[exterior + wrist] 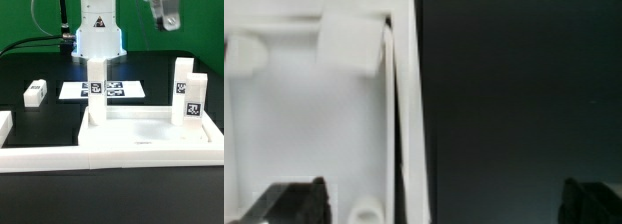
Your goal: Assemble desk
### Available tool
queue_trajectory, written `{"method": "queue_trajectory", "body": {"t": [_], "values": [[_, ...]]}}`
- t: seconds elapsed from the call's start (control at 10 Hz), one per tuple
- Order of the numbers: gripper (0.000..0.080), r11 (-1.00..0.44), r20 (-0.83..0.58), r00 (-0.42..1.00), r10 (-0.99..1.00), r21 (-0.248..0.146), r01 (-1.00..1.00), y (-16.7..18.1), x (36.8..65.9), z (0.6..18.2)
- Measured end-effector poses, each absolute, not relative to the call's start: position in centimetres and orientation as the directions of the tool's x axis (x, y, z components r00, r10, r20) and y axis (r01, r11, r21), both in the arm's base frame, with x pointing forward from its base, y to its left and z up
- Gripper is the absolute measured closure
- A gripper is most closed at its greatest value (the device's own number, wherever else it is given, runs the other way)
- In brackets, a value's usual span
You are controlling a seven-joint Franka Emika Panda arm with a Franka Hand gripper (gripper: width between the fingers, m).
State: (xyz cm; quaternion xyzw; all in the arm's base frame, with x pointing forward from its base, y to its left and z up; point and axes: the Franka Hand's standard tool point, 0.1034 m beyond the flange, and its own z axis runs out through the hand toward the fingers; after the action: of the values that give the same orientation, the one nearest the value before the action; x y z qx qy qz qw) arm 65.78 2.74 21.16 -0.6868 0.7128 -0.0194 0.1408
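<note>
The white tray-like tabletop [140,128] lies upside down at the front of the table. Three white tagged leg blocks stand upright on it: one at its far corner on the exterior view's left [95,85] and two close together on the exterior view's right [183,82] [193,103]. A fourth leg block [36,93] lies loose on the black table at the exterior view's left. My gripper [163,14] hangs high above the tabletop's right side, open and empty. In the wrist view the gripper [441,205] is high above the tabletop's rim [397,120], and a leg [349,45] shows beside the rim.
The marker board [125,90] lies flat behind the tabletop, in front of the robot base [98,35]. The long white border rail [60,158] runs along the front and turns up at the exterior view's left [5,125]. Black table surface [518,100] lies beside the tabletop.
</note>
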Motion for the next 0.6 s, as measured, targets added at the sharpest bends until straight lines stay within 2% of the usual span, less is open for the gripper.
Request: {"method": "queue_trajectory", "body": {"t": [0.6], "values": [[0.0151, -0.351, -0.062, 0.380, -0.923, -0.272, -0.896, 2.46, 65.40, 20.75]]}}
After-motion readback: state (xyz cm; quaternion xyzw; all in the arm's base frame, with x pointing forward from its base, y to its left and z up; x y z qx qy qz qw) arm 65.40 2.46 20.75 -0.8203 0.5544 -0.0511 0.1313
